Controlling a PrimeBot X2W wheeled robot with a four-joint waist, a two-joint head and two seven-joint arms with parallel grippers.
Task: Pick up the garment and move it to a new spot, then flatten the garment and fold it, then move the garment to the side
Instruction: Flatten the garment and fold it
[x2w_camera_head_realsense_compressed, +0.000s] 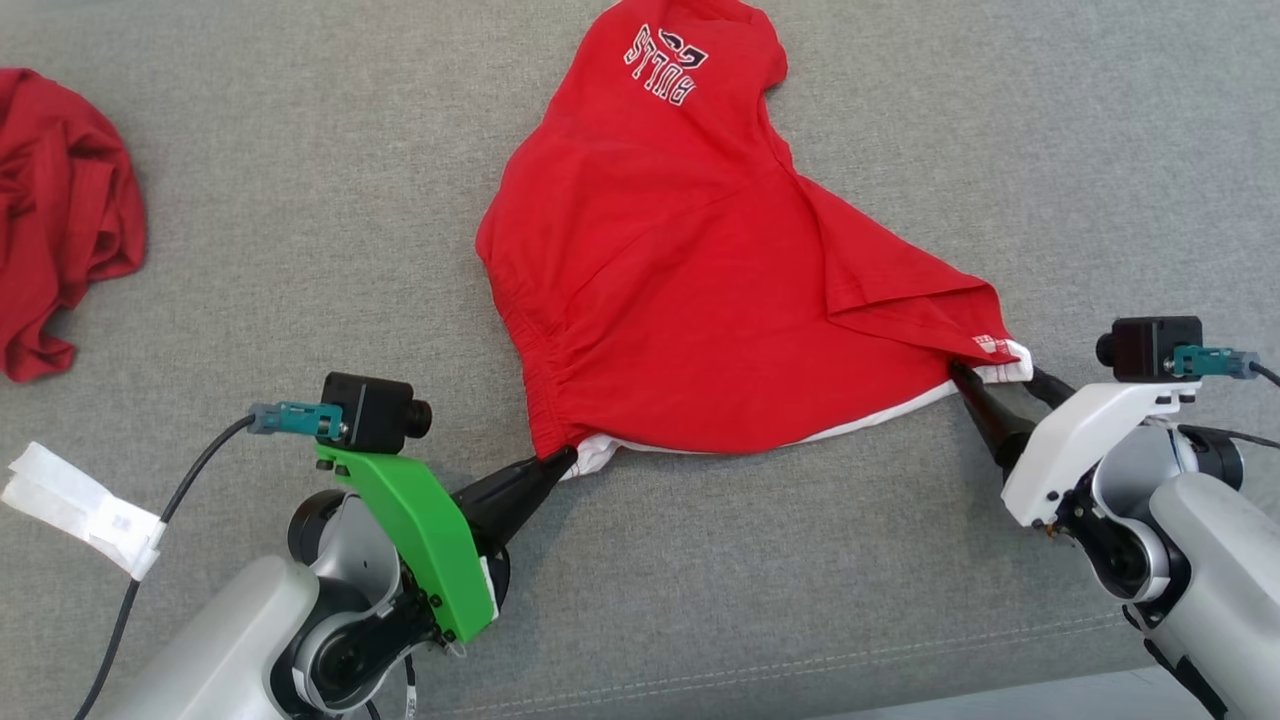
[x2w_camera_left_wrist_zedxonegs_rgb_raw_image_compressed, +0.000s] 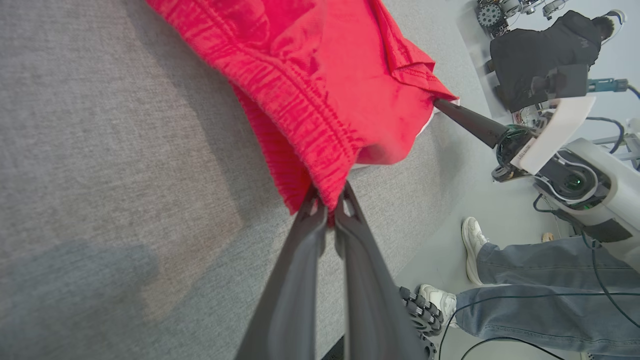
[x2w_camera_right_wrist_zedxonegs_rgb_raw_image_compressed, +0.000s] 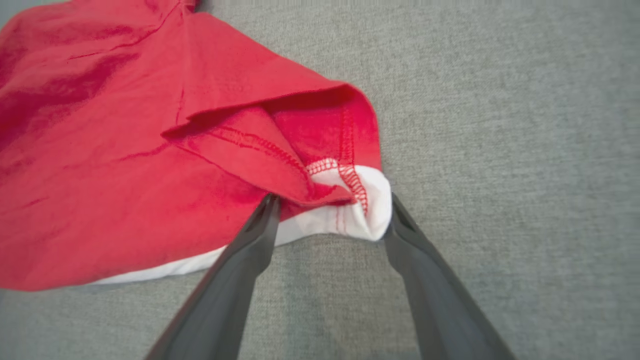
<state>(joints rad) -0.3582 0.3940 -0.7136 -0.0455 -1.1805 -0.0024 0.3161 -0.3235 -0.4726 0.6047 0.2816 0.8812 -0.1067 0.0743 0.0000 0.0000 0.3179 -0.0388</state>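
The garment (x2w_camera_head_realsense_compressed: 680, 280) is a pair of red shorts with white lining and a printed logo, spread on the grey cushioned surface (x2w_camera_head_realsense_compressed: 300, 250). My left gripper (x2w_camera_head_realsense_compressed: 565, 460) is shut on its elastic waistband corner, and the left wrist view shows the garment (x2w_camera_left_wrist_zedxonegs_rgb_raw_image_compressed: 320, 75) pinched at the left gripper (x2w_camera_left_wrist_zedxonegs_rgb_raw_image_compressed: 330, 202). My right gripper (x2w_camera_head_realsense_compressed: 995, 372) is open at the opposite corner. In the right wrist view the right gripper (x2w_camera_right_wrist_zedxonegs_rgb_raw_image_compressed: 332, 200) has its fingers on either side of the white-and-red hem of the garment (x2w_camera_right_wrist_zedxonegs_rgb_raw_image_compressed: 125, 150), without squeezing it.
Another red cloth (x2w_camera_head_realsense_compressed: 60, 210) lies crumpled at the far left. The surface's front edge (x2w_camera_head_realsense_compressed: 1000, 690) runs near the bottom right. A person in jeans and white shoes (x2w_camera_left_wrist_zedxonegs_rgb_raw_image_compressed: 525, 295) stands on the floor beside the surface, and another person in black (x2w_camera_left_wrist_zedxonegs_rgb_raw_image_compressed: 545, 45) is further back.
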